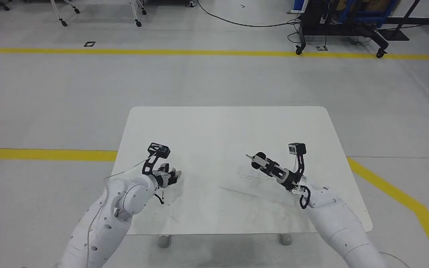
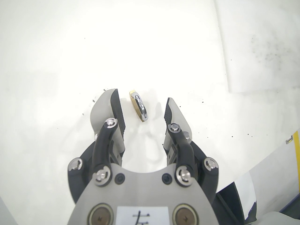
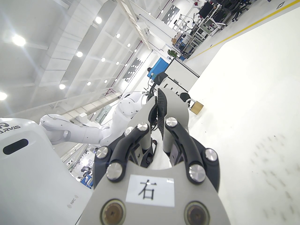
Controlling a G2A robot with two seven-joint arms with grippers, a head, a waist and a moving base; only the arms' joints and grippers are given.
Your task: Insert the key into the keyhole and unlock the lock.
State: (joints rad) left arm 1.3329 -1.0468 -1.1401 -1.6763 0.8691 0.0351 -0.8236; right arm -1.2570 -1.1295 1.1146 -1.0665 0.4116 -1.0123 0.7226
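Note:
A small brass padlock [image 2: 138, 106] with a silver shackle rests on the white table [image 1: 228, 134]. My left gripper [image 2: 141, 97] hangs just above it, open, one finger on each side and neither touching. From the right wrist view the padlock [image 3: 196, 106] lies farther off on the table, with the left arm to its left. My right gripper [image 1: 257, 159] is right of the table's middle, lifted and pointing toward the left arm. Its fingers [image 3: 161, 99] are pressed shut, and in the top view a thin silver key tip [image 1: 249, 157] sticks out of them.
The left gripper [image 1: 172, 177] is close to the table's left front edge [image 1: 134, 231]. Bare tabletop with grey scuff marks [image 1: 234, 191] lies between the two arms. A paler rectangular patch [image 2: 257, 47] sits beyond the padlock.

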